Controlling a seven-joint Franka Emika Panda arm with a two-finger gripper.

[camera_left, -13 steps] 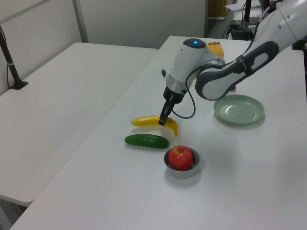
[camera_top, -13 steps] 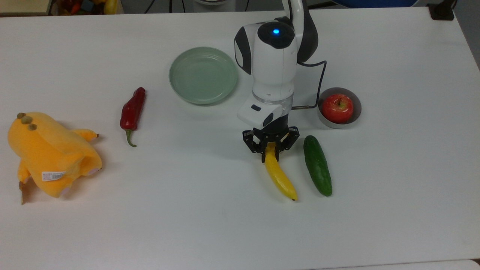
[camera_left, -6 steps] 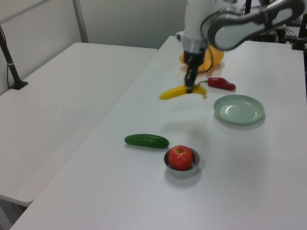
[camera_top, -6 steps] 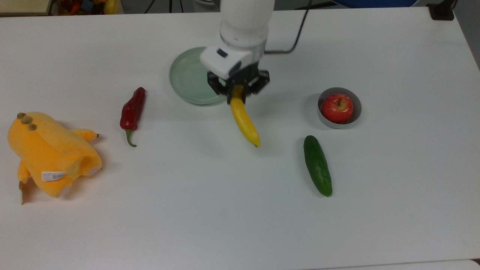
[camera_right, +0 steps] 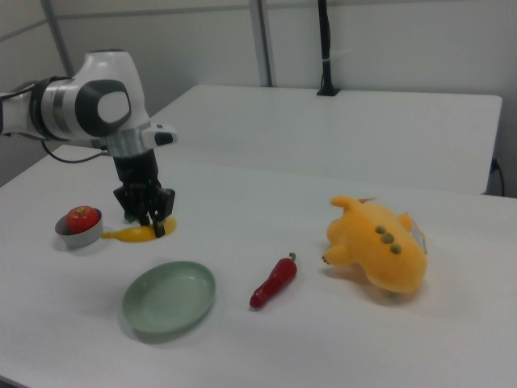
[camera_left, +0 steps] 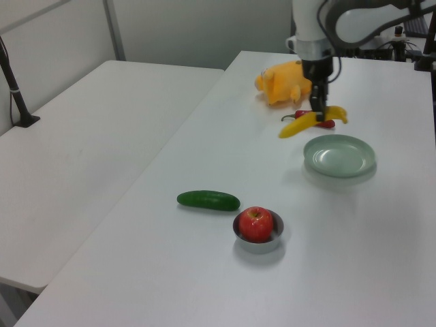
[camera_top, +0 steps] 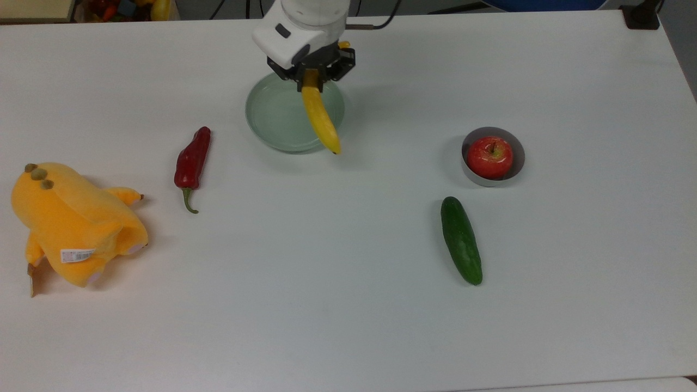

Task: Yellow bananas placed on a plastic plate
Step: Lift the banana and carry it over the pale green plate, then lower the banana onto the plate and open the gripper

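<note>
Top view evidence showed the gripper (camera_top: pixel 311 74) pinching the yellow banana (camera_top: pixel 320 120) around its middle, the fruit hanging over the plastic plate (camera_top: pixel 272 117) with its far tip reaching past the rim on the top view's lower right. One second before, the same banana had lain on the table (camera_top: pixel 348 305) close beside the cucumber (camera_top: pixel 461 240), with the fingers already around it; half a second before, it had been carried partway to the plate. The lift and most of the transfer were therefore judged complete. In the left view the banana (camera_left: pixel 300 125) was seen raised clear of the plate (camera_left: pixel 357 162), so it had not yet been set down. The apple (camera_top: pixel 490 157) in its grey bowl (camera_top: pixel 517 163), the red pepper (camera_top: pixel 192 159) and the plush toy (camera_top: pixel 71 223) had not shifted. Remaining work was judged to be lowering and release; the overhanging tip raised a risk of the banana resting across the rim.
</note>
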